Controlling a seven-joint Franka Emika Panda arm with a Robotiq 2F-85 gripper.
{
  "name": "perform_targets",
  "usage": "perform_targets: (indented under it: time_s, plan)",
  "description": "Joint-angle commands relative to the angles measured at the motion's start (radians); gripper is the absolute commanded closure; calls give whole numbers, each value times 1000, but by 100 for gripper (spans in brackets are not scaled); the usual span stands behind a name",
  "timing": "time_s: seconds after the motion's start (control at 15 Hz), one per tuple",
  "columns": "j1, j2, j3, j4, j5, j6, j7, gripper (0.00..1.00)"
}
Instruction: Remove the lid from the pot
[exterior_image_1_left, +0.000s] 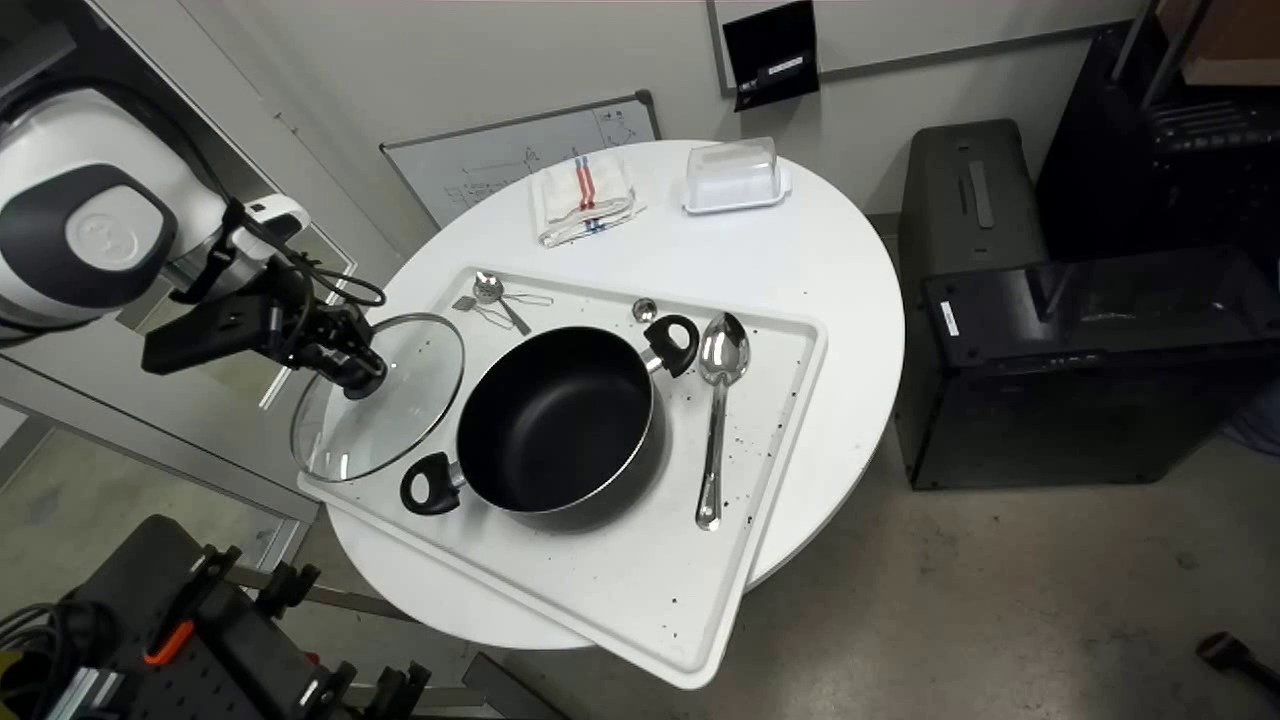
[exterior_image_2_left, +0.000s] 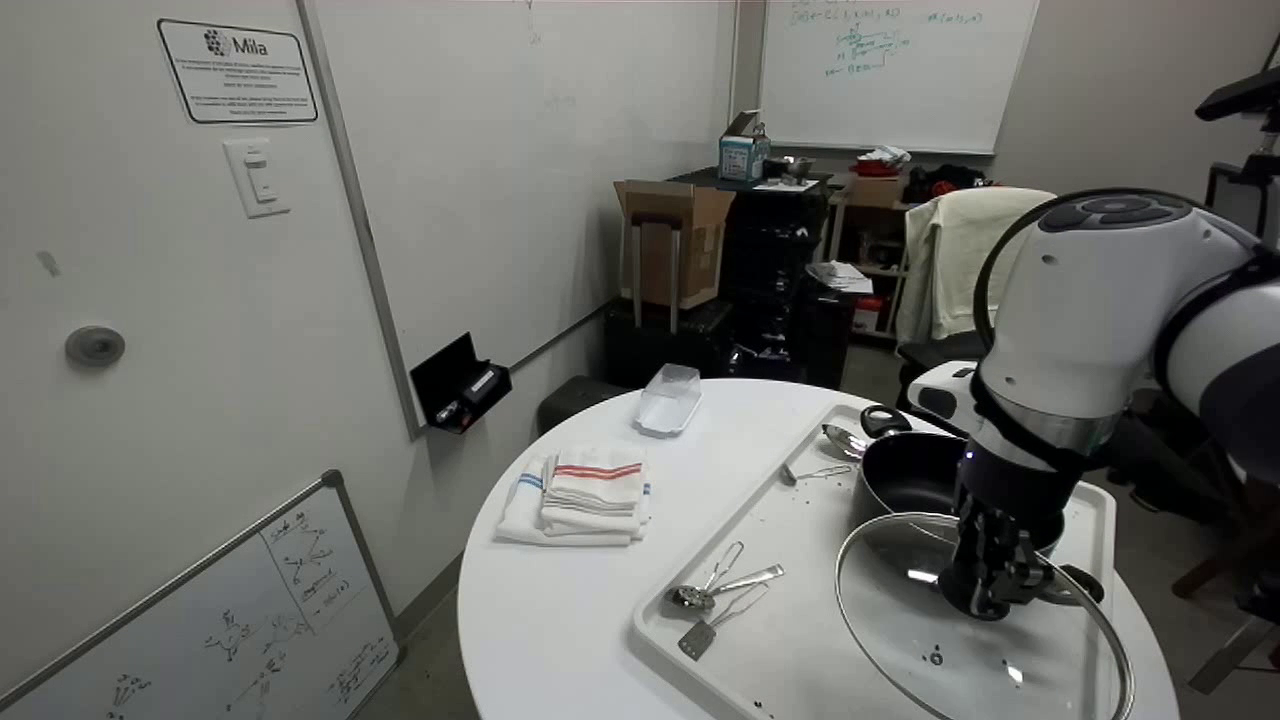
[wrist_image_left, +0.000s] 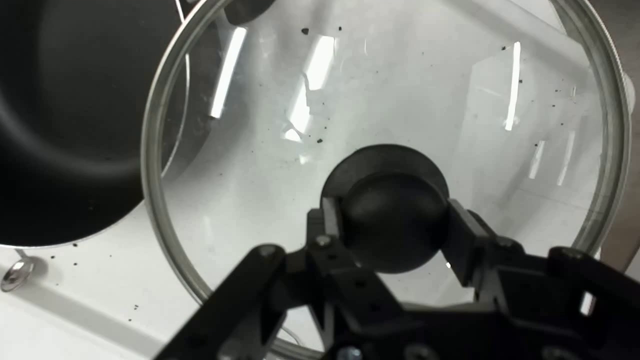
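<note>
Lid (exterior_image_1_left: 400, 425) and pot (exterior_image_1_left: 555, 420) show apart to us in an exterior view: the lid hangs tilted from the jaws beside the pot, its outline crossing an edge of the tray (exterior_image_1_left: 620, 600). The pot stands upright and uncovered on that tray, and we see its black inside. A spoon (exterior_image_1_left: 715, 420) lies just beside a handle (exterior_image_1_left: 657, 343) of the pot, and under the tray we see the white bench (exterior_image_1_left: 830, 240).

In an exterior view we find the arm (exterior_image_2_left: 1080, 310) above the lid's middle, with the pot partly hidden behind arm and lid. Folded towels (exterior_image_2_left: 595, 495) and a clear-topped dish (exterior_image_2_left: 668, 408) sit on the bench, and a spatula (exterior_image_2_left: 697, 640) lies on the tray.

In the wrist view we see the jaws drawn in on the lid's black knob (wrist_image_left: 395, 225), one side against each flank, holding it. Part of the pot shows to us through the lid. Whether the lid touches anything beneath, we cannot tell.
</note>
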Motion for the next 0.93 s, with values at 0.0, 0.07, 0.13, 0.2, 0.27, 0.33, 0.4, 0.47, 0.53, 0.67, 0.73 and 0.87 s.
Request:
perform_targets:
  time_s: [0.0,0.07,0.13,0.2,0.27,0.33,0.4,0.47,0.53,0.67,0.73,0.87]
  plan:
    - [14,57,-1,58,-26,36,13,75]
    - [17,70,1,69,-24,43,12,75]
    - [24,82,-2,79,-26,53,13,75]
    - [26,94,3,90,-22,61,7,75]
    - [27,105,7,100,-18,67,4,75]
    - [26,117,8,108,-16,85,1,75]
    - [29,132,3,116,-19,102,-1,75]
    - [33,150,-5,124,-21,122,-1,75]
    - [34,164,-8,130,-20,136,-3,75]
    - [29,205,-16,147,-16,169,-11,75]
    - [30,228,-23,158,-15,183,-14,75]
    - [36,266,-41,178,-13,204,-16,75]
